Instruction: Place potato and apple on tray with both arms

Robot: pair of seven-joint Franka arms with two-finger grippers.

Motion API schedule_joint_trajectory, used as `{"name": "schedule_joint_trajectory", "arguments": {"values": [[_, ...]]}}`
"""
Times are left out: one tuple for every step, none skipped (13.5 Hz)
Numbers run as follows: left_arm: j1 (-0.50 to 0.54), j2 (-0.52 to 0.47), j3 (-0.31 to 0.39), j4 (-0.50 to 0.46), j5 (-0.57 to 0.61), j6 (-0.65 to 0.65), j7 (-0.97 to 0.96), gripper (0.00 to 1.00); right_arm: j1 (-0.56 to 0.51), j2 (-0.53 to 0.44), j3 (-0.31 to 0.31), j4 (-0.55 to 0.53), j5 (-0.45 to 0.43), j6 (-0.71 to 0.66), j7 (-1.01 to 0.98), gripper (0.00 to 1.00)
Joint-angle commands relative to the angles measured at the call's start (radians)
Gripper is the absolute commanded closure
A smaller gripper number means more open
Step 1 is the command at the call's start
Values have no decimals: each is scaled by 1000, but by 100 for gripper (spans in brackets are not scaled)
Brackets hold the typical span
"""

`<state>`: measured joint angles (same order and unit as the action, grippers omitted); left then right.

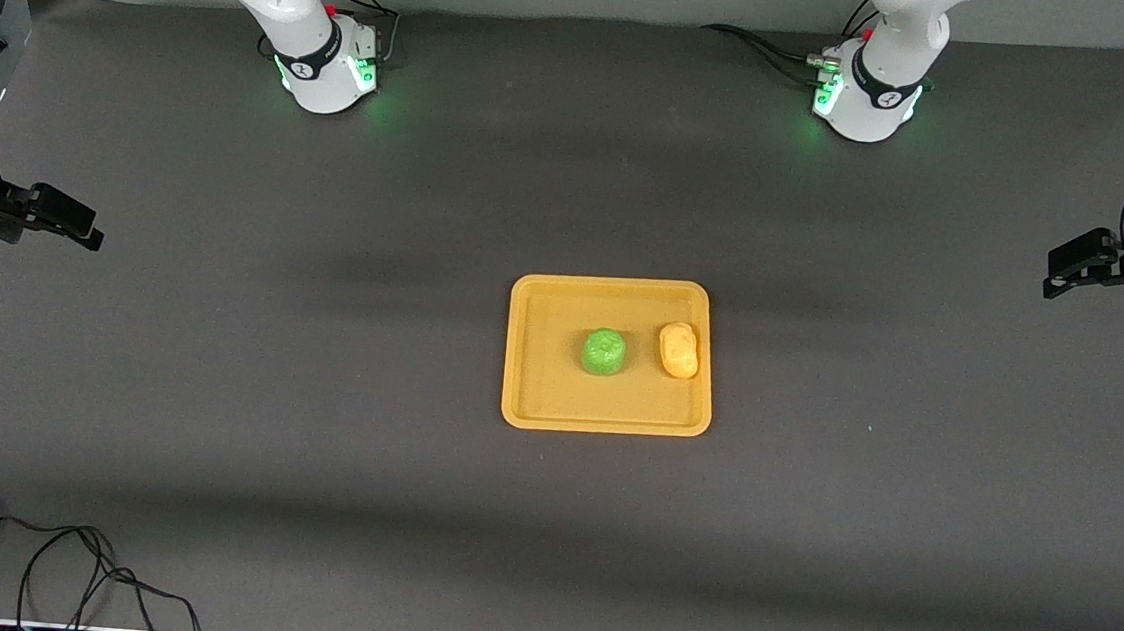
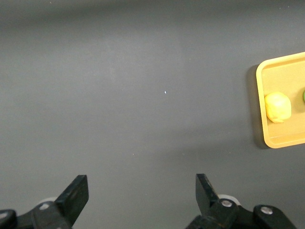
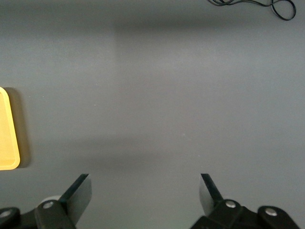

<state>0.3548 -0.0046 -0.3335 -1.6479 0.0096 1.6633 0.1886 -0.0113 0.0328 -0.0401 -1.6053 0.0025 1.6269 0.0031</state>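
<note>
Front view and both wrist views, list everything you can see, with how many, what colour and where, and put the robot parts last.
tray: one, yellow-orange, middle of the table.
apple: one, bright green, on the tray near its centre.
potato: one, yellow-orange, on the tray beside the apple, toward the left arm's end.
table: one, dark grey mat surface.
loose cable: one, black, on the table at the edge nearest the front camera, toward the right arm's end.
left gripper: one, black, open, empty, over bare table toward the left arm's end.
right gripper: one, black, open, empty, over bare table toward the right arm's end.
</note>
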Motion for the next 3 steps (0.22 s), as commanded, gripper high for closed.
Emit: {"name": "schedule_joint_trajectory", "arguments": {"values": [[-7,-5,-2,-4,9,20,-11,0,4,-10,2,4,1,-12,-8,0],[-8,-8,-4,-4,9,13,-11,0,4,-10,2,4,2,-28,-8,0],[-7,-9,-4,-4,9,7,-12,0,4,-10,2,4,2,-31,-3,0]]}}
